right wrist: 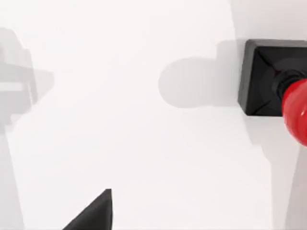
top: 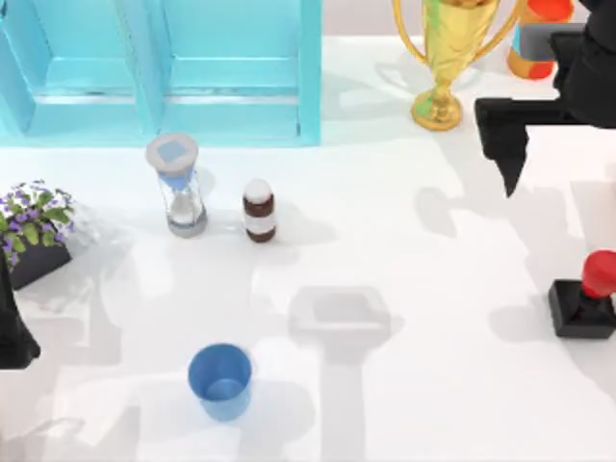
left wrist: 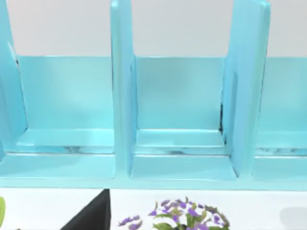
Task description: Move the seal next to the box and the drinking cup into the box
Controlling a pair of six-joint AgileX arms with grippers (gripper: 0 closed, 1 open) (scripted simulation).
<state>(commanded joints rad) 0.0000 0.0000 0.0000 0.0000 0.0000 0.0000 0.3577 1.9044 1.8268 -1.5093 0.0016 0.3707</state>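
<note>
The seal [top: 587, 298], a red knob on a black square base, stands upright at the table's right edge; the right wrist view shows the seal [right wrist: 268, 79] from above. My right gripper [top: 508, 154] hovers behind it, near the trophy, well apart from it. The drinking cup [top: 221, 380], a plain blue tumbler, stands upright and open-topped near the front, left of centre. The box [top: 231, 96] is a light blue divided case at the back left; its compartments [left wrist: 182, 120] face the left wrist camera. My left gripper [top: 12, 337] is parked at the left edge.
A gold trophy [top: 448, 58] and an orange-and-blue cylinder [top: 534, 38] stand at the back right. An hourglass [top: 178, 188] and a brown-and-white bottle [top: 258, 210] stand in front of the box. A purple flower pot [top: 34, 226] sits at the left; the flowers [left wrist: 187, 218] also appear below the box.
</note>
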